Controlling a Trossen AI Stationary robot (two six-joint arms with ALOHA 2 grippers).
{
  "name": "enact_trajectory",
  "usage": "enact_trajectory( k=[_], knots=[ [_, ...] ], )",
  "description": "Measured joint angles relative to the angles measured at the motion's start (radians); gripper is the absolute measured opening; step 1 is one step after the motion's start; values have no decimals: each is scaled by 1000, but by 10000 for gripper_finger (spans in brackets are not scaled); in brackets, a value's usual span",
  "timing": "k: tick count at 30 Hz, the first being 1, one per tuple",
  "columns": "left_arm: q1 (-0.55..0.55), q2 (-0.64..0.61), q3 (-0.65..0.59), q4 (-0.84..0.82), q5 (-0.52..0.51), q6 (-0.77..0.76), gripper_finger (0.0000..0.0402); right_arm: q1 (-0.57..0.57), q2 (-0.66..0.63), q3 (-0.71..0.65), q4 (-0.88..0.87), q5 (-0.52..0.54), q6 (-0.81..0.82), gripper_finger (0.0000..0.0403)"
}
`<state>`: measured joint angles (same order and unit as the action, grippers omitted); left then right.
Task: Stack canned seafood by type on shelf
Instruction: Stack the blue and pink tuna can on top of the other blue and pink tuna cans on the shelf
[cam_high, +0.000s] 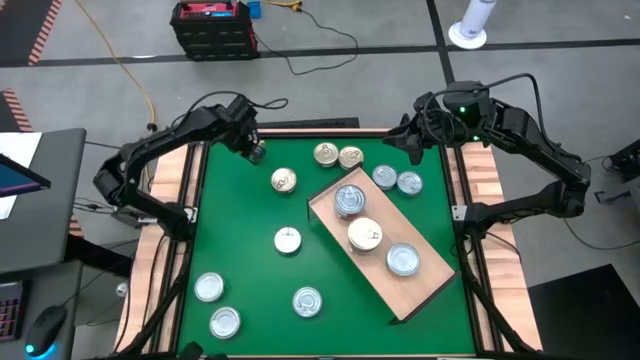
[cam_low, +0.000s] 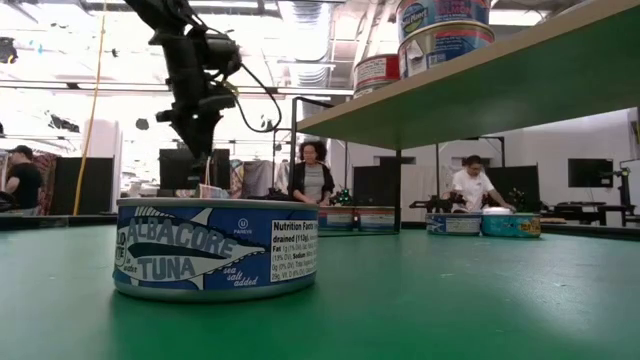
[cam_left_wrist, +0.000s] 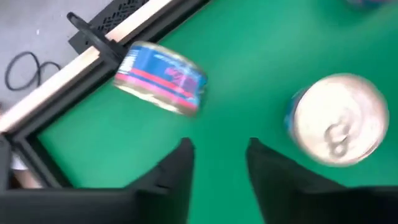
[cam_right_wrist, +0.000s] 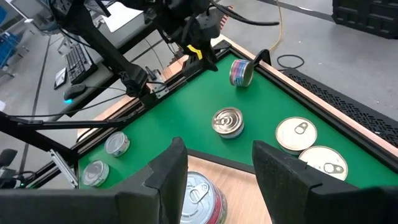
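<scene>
My left gripper (cam_high: 249, 148) (cam_left_wrist: 217, 146) hangs open over the mat's far left corner, nothing between its fingers. Just beyond it a blue-and-red labelled can (cam_left_wrist: 161, 78) (cam_right_wrist: 241, 71) is tipped onto its side wall on the green mat. A gold-lidded can (cam_left_wrist: 339, 118) (cam_high: 284, 180) lies flat nearby. The shelf (cam_high: 425, 290), a light-wood board, lies slantwise on the mat with three cans or stacks (cam_high: 364, 235) on it. My right gripper (cam_right_wrist: 214, 149) (cam_high: 413, 143) waits open, high over the shelf's far end.
Several more cans lie flat on the mat: two at the far middle (cam_high: 338, 156), two at the far right (cam_high: 397, 180), one at centre (cam_high: 288, 240), three near the front left (cam_high: 225, 322). A wood-slat rim (cam_high: 165, 250) frames the mat. People stand behind the table.
</scene>
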<state>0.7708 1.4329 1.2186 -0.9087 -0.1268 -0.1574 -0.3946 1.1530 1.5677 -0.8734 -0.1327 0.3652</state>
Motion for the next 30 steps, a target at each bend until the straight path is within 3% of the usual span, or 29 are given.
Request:
enact_trajectory(
  k=[6,12,20,26,30],
  knots=[
    [-39,2,1,10,-111,-274,283,0,0,0,0,0,-10,204],
    [-104,2,1,63,-274,-564,355,0,0,0,26,0,-35,204],
    [-197,8,-78,204,-546,-869,365,0,0,0,120,-11,-75,204],
    [-201,9,-210,250,-576,-1107,365,1,0,0,128,-23,-93,204],
    [-201,9,-269,357,-571,-1165,365,1,3,0,128,-23,-111,204]
  ],
)
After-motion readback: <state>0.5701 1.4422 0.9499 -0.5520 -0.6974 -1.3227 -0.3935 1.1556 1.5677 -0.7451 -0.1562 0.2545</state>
